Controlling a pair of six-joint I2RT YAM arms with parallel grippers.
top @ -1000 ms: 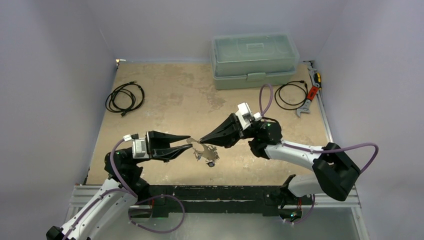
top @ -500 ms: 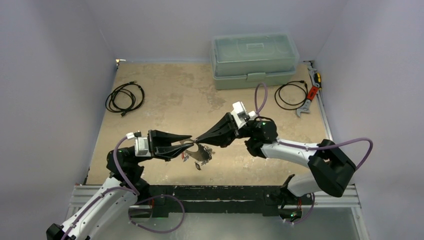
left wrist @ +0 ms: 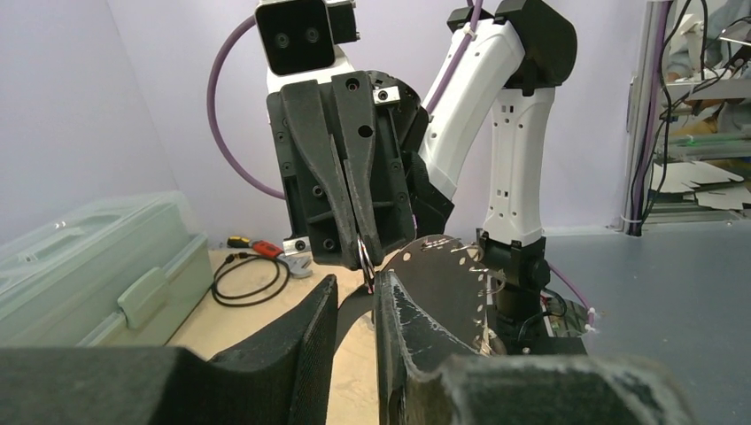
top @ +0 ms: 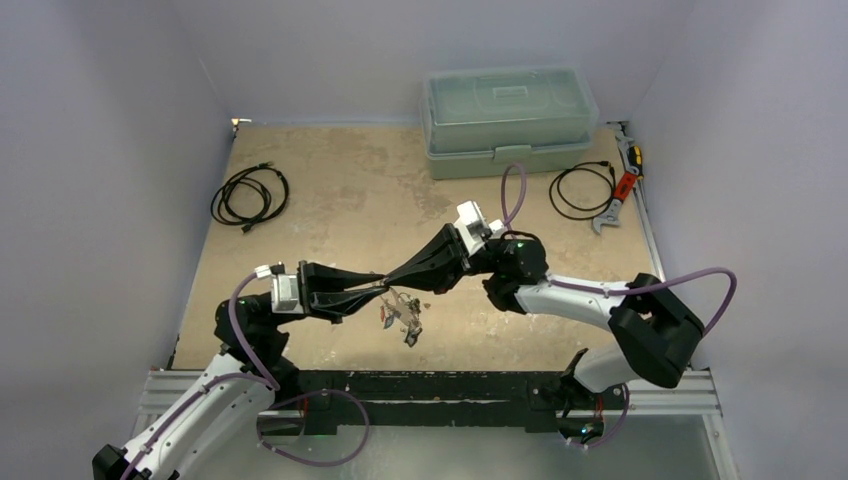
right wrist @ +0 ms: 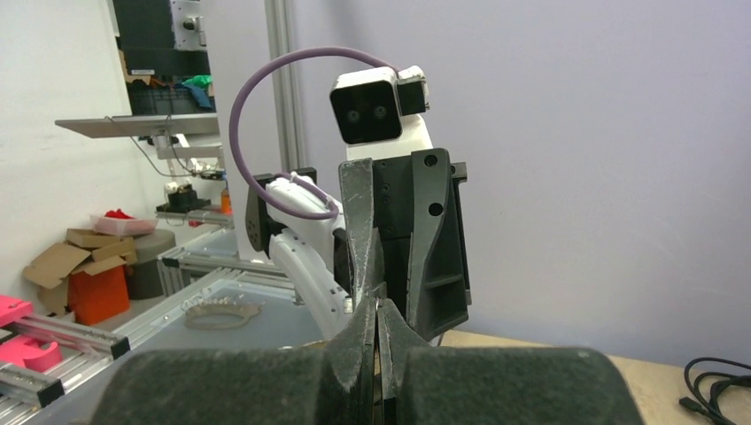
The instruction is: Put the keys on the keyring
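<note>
The left gripper (top: 385,289)'s fingers (left wrist: 427,312) are matt black plastic, scuffed grey at the edges. Under its tips the keys (top: 404,316) glint metallic. Beyond it: rough, mottled tabletop (top: 340,200); smooth translucent plastic box (top: 508,110).

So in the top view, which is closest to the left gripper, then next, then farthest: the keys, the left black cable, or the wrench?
1. keys, just by the left gripper.
2. black cable, back left.
3. wrench, far right edge.

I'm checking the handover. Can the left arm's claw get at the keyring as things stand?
Probably yes: the left claw, jaws slightly apart, sits tip to tip with the right claw, which pinches the keyring; nothing stands between them.
</note>
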